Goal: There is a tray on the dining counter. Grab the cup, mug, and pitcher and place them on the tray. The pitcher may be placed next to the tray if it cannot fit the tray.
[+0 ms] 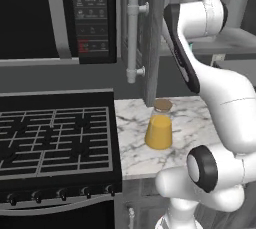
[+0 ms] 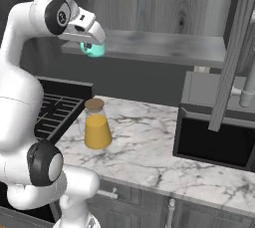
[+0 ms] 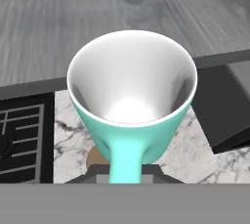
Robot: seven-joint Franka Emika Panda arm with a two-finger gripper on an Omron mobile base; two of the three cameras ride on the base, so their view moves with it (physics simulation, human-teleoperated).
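My gripper [image 2: 91, 46] is shut on the handle of the mug [image 2: 95, 50], a teal-green mug with a white inside, held high above the counter in front of a grey shelf. In the hand view the mug [image 3: 132, 86] opens toward the camera, with its handle [image 3: 126, 162] pinched between my fingertips. Below it stands the pitcher [image 1: 159, 130] [image 2: 97, 130], a glass carafe of orange liquid with a cork-brown lid [image 3: 93, 157], upright on a marble counter top [image 2: 149, 147] beside the stove. The tray, the cup and the dining counter are out of view.
A black gas stove [image 1: 50, 138] lies left of the pitcher, with a microwave [image 1: 60, 13] above it. A cabinet door with a white handle [image 1: 132, 38] stands behind. A dark box-shaped appliance stands on the counter to the right. A grey shelf [image 2: 149, 48] runs along the wall.
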